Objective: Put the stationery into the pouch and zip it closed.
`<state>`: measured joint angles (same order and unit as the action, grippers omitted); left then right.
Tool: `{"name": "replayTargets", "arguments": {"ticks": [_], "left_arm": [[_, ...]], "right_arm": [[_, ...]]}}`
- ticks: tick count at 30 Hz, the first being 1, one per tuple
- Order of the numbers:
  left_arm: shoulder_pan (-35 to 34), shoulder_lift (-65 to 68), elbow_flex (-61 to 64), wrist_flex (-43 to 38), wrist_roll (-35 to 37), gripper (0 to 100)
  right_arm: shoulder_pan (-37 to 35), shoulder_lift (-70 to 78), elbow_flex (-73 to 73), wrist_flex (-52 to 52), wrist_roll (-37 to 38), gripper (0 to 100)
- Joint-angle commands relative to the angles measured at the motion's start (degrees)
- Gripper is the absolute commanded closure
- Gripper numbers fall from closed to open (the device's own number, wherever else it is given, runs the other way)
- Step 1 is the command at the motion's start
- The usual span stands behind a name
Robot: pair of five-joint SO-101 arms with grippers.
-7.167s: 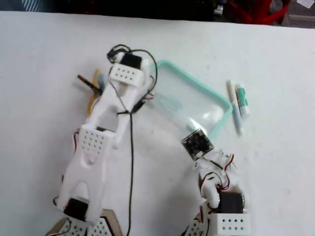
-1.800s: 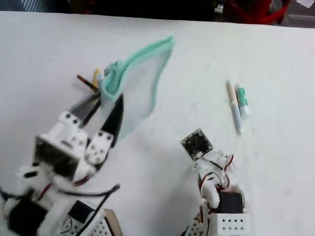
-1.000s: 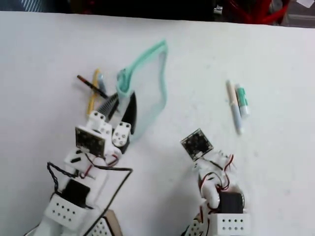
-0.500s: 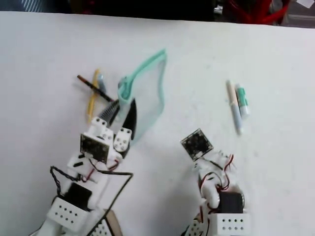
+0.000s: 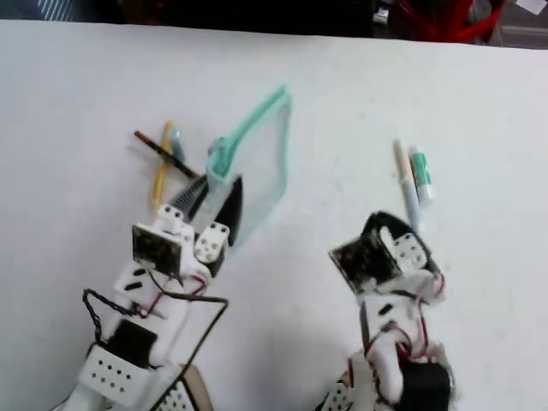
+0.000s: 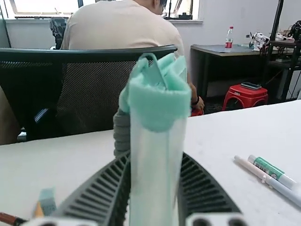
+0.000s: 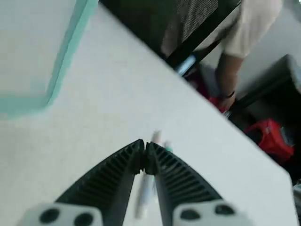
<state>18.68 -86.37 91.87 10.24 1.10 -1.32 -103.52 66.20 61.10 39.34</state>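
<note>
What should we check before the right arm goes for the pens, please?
1. Left hand grips the pouch: ok, the pouch is clamped between its fingers and stands upright.
2. Pouch mouth open enough to take pens: cannot tell.
3. Right hand open for a pickup: not ok, it is shut and empty.
4. Pens on the right free to grasp: ok, they lie side by side with nothing on them.
5. Pencils on the left inside the pouch: not ok, they lie outside it.
</note>
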Motion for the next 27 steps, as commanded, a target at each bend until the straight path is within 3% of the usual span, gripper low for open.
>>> {"name": "replayTargets", "arguments": {"ticks": [1,5,11,20,27], "left_arm": [[0.1,0.7,-1.8,6.4,1.3,86],[0.6,0.7,-1.9,7.5,1.3,84],[2.5,0.7,-1.8,8.4,0.9,84],[2.5,0.7,-1.8,8.7,0.9,84],[2.6,0.7,-0.7,8.3,0.9,84]], "right_arm": [[-0.1,0.5,-11.1,-1.5,0.3,93.2],[0.0,5.1,-19.5,-3.7,-3.6,84.4],[-4.9,29.2,-42.3,-1.8,-12.6,84.3],[-25.1,67.1,-85.9,22.5,-27.4,84.3],[-39.6,84.5,-100.3,31.5,-28.1,84.3]]}}
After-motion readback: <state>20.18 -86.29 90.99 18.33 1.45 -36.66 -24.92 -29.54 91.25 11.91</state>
